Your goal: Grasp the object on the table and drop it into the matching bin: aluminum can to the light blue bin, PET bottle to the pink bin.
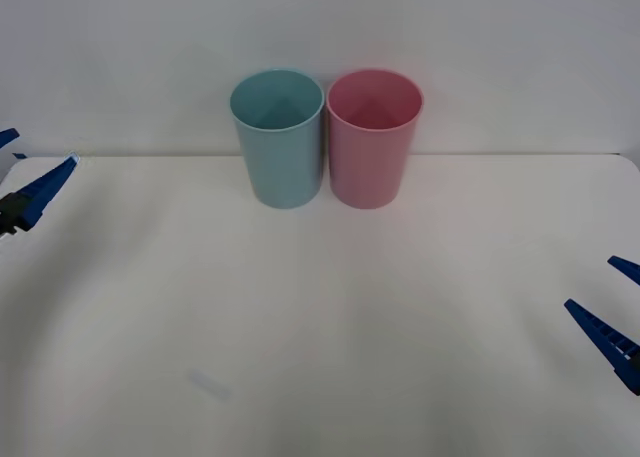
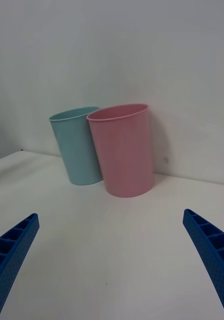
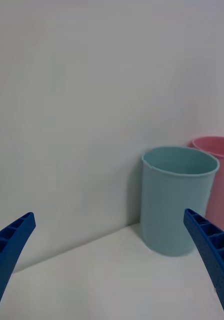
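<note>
The left pincer [image 1: 22, 177] shows at the left edge of the front frame as two bright blue fingers, each a long narrow wedge tapering to a point, fixed to a small black mount with a pale spot. The right pincer [image 1: 622, 305] at the lower right edge has the same blue tapered fingers. Close up, at the bottom corners of the wrist frames, the fingers [image 2: 13, 252] have a finely dotted inner skin and a ribbed, ladder-like outer face of open cells [image 3: 209, 252].
</note>
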You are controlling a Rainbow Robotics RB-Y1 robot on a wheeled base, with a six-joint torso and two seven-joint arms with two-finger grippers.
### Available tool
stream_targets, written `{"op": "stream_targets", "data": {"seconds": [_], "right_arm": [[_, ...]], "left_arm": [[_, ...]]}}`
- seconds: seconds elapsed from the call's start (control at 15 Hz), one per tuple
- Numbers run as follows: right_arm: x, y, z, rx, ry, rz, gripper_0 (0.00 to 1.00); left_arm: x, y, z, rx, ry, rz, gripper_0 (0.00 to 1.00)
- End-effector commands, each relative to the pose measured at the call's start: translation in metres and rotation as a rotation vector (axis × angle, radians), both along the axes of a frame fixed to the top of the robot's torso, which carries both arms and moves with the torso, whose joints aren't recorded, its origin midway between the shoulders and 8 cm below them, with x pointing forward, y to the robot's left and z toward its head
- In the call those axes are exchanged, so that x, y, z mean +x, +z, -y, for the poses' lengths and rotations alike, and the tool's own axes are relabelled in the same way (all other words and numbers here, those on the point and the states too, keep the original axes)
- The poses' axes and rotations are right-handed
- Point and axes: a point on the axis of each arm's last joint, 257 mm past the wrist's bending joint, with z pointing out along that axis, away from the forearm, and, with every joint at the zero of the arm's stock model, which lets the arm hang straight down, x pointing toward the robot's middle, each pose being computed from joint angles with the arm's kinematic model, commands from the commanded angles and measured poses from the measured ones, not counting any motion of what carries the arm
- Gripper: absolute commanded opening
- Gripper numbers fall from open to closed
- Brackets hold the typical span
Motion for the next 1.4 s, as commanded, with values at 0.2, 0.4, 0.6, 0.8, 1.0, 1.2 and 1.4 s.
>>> {"op": "stream_targets", "data": {"seconds": [0.2, 0.4, 0.6, 0.8, 1.0, 1.2, 1.4], "right_arm": [[0.000, 0.000, 0.000, 0.000, 0.000, 0.000, 1.00], [0.000, 0.000, 0.000, 0.000, 0.000, 0.000, 1.00], [0.000, 0.000, 0.000, 0.000, 0.000, 0.000, 1.00], [0.000, 0.000, 0.000, 0.000, 0.000, 0.000, 1.00], [0.000, 0.000, 0.000, 0.000, 0.000, 0.000, 1.00], [0.000, 0.000, 0.000, 0.000, 0.000, 0.000, 1.00], [0.000, 0.000, 0.000, 0.000, 0.000, 0.000, 1.00]], "left_arm": [[-0.042, -0.028, -0.023, 0.065, -0.022, -0.068, 1.00], [-0.065, -0.046, -0.031, 0.087, -0.026, -0.097, 1.00], [-0.092, -0.058, -0.038, 0.079, -0.040, -0.132, 1.00], [-0.110, -0.066, -0.044, 0.060, -0.041, -0.159, 1.00], [-0.122, -0.074, -0.043, 0.045, -0.045, -0.179, 1.00], [-0.124, -0.080, -0.043, 0.042, -0.038, -0.195, 1.00], [-0.124, -0.083, -0.042, 0.041, -0.035, -0.200, 1.00]]}}
